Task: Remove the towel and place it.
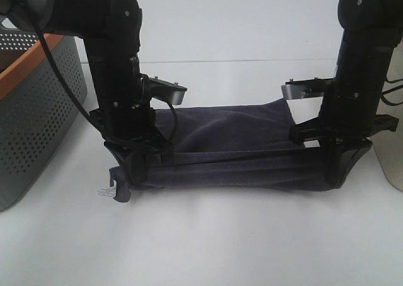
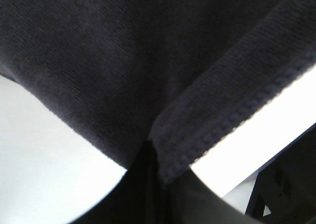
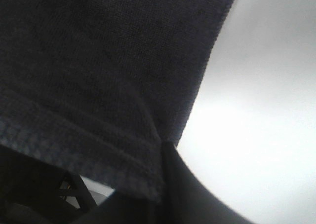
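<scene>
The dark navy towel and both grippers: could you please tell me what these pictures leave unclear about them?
- Exterior high view: the left gripper and right gripper have their jaws buried in the dark navy soft towel.
- Exterior high view: the small white tag is too small to read.
- Both wrist views: cloth fills part of the frame, blurred; the jaws are hidden.
- Grey perforated basket: cut off by the edge, contents unseen.

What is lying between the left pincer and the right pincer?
The towel spans that whole stretch, pulled taut, each end pinched by the left pincer and the right pincer. The exterior high view shows this.
</scene>
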